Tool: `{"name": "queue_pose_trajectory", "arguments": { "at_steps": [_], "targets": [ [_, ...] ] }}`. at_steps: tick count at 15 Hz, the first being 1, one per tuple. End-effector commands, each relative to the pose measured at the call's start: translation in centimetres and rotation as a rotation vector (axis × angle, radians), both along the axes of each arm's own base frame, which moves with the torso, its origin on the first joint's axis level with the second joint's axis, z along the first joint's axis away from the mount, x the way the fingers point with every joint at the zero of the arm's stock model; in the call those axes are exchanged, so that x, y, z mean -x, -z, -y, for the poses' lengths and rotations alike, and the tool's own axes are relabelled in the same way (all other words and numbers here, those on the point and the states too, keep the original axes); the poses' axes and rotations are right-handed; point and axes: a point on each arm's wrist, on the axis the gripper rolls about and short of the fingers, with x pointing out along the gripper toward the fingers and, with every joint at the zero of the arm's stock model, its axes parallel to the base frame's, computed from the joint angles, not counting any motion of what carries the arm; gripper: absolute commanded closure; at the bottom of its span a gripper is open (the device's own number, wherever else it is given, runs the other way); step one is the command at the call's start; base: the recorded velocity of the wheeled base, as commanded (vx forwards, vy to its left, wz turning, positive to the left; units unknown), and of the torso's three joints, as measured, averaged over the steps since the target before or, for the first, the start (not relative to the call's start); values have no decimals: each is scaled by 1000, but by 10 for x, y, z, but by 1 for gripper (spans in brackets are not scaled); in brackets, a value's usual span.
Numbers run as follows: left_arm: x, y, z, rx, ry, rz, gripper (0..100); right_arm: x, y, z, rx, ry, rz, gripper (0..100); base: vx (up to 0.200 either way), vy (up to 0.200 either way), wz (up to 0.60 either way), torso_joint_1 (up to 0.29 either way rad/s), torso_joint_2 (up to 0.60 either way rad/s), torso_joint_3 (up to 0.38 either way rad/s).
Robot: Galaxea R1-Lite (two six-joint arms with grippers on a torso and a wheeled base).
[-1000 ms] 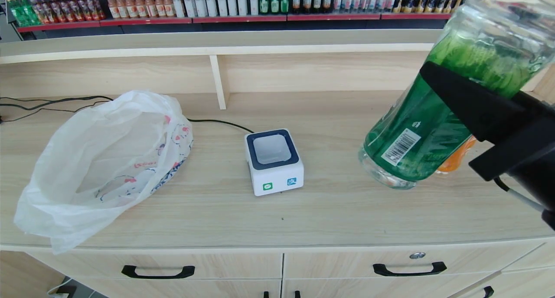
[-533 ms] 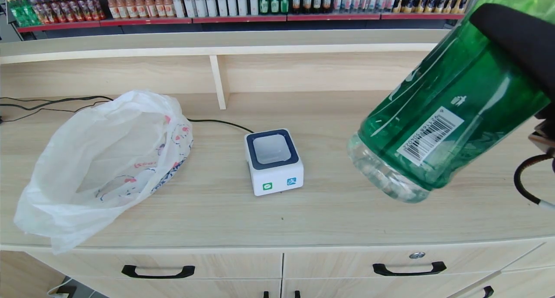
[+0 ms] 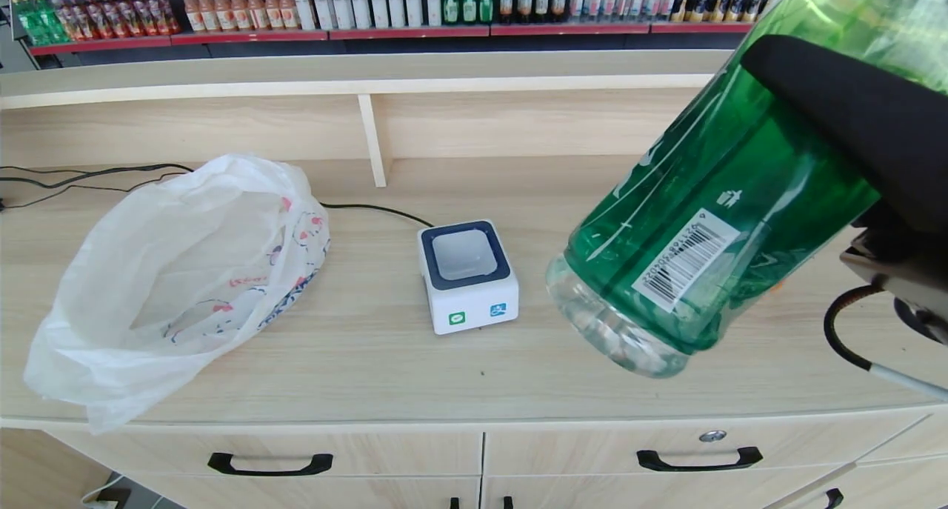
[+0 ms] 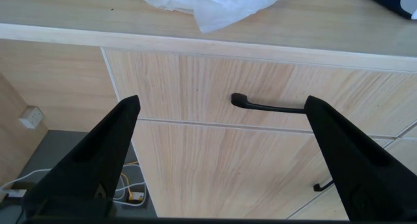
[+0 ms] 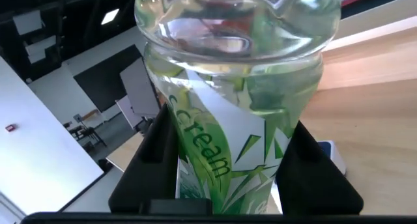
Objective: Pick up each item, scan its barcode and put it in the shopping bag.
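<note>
- One green bottle [image 3: 711, 220] was up in the air to the right of the scanner [image 3: 468, 275], tilted hard, with its clear ribbed bottom as the end nearest the scanner. It wasn't touching the scanner or the bench [image 3: 370, 361].
- Looks-wise, it was see-through plastic with a dark green wrap around the body. A white barcode patch on that wrap faced up towards the head camera.
- From the right wrist view the wrap showed white with green leaf shapes. Clear liquid was sloshed up against the bottle's bottom.
- The right gripper [image 5: 234, 120] had its two black fingers [image 3: 837, 101] clamped on the bottle's sides, one on each side of the body.
- One scanner sat on the bench: a small white box with a dark-rimmed window on top and two little icons on its front face. One thin black cable [image 3: 378, 210] ran off behind it to the left.
- One white shopping bag [image 3: 178, 272] lay on the bench well to the left of the scanner. Its mouth was open and it had red and blue print on it.
- The left gripper [image 4: 221, 113] was down below the bench top on the bag side of the scanner, facing the drawer fronts. Its fingers were spread wide apart with nothing between them, and one black drawer handle [image 4: 267, 105] showed in the gap.
- Far behind the scanner, a red-edged shelf [image 3: 444, 31] held a long row of drink bottles, too many and too small to count.
</note>
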Motion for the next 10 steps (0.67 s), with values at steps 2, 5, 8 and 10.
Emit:
{"name": "queue_pose_trajectory", "arguments": {
  "at_steps": [2, 5, 8, 10],
  "targets": [
    [0, 0, 0, 0, -2, -1, 0, -1, 3, -3, 9, -23, -2, 100, 0, 0, 0, 0, 0, 0],
    [0, 0, 0, 0, 0, 0, 0, -1, 3, -4, 12, -40, 3, 100, 0, 0, 0, 0, 0, 0],
    [0, 0, 0, 0, -2, 0, 0, 0, 1, -4, -7, -81, 3, 100, 0, 0, 0, 0, 0, 0],
    [0, 0, 0, 0, -2, 0, 0, 1, -2, -3, -29, -91, -1, 100, 0, 0, 0, 0, 0, 0]
  ]
}}
